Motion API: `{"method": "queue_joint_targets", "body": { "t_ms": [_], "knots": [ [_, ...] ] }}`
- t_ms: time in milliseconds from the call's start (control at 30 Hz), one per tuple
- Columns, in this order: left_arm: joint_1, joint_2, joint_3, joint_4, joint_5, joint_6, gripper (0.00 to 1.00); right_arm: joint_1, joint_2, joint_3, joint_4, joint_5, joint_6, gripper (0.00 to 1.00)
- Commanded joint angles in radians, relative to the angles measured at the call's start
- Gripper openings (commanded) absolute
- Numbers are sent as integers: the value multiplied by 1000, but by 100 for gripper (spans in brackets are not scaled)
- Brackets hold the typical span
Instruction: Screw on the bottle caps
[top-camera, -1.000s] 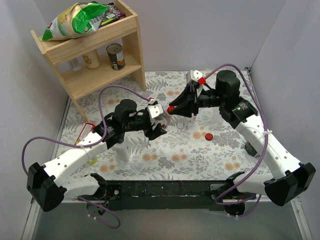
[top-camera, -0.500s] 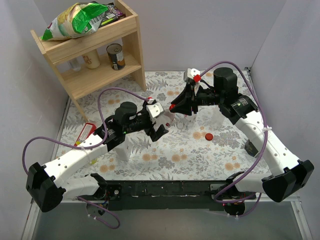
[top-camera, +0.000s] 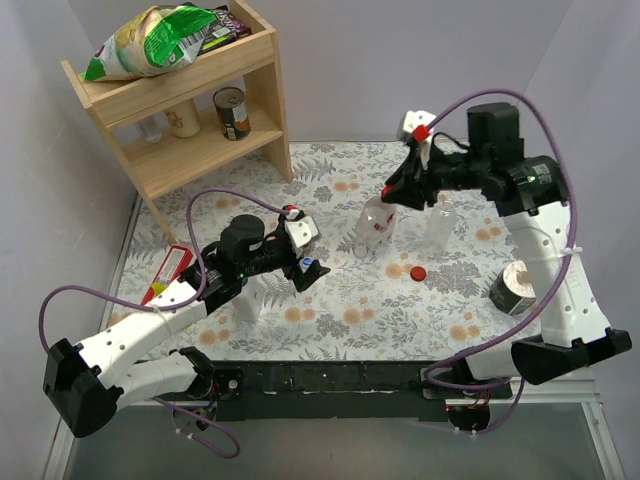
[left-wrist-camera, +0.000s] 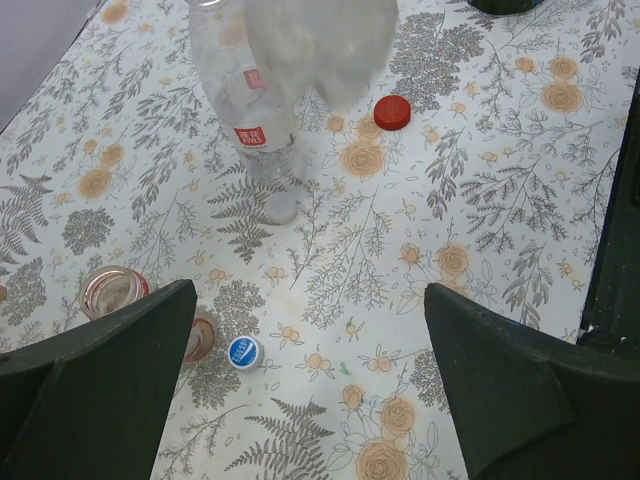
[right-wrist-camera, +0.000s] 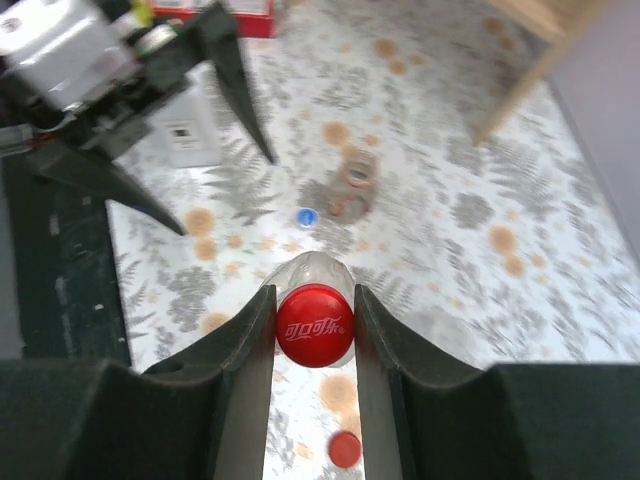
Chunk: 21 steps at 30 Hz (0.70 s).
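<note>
Right pincer (right-wrist-camera: 313, 300) is clamped on a red cap (right-wrist-camera: 314, 328) on top of a clear bottle (top-camera: 370, 232), mid counter (top-camera: 450, 300). I think this is the step of carrying the capped bottle away, though the threads are hidden. Next, take the bottle to the right of the counter and let it go. That arm reaches down from high up. Nearby, the left pincer (left-wrist-camera: 310, 300) hangs low, wide apart and empty.

Right of centre in the frame, a tilted clear bottle (top-camera: 374, 228) is gripped at its red cap (top-camera: 386, 191) by the right gripper (top-camera: 389, 193). A loose red cap (top-camera: 418, 272) is seen lying lower right of it.
</note>
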Motion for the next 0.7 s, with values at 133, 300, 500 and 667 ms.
{"method": "queue_joint_targets", "body": {
  "t_ms": [133, 300, 500, 667],
  "knots": [
    [0, 11, 34, 16, 106, 7, 98, -353, 128, 319, -22, 136, 101, 1],
    [-1, 20, 49, 14, 130, 1, 98, -494, 162, 305, 68, 378, 166, 1],
    [-1, -1, 40, 11, 112, -13, 98, -642, 190, 181, 130, 461, 139, 1],
    [-1, 0, 37, -21, 81, -17, 98, -723, 171, -47, 252, 412, 83, 1]
  ]
}}
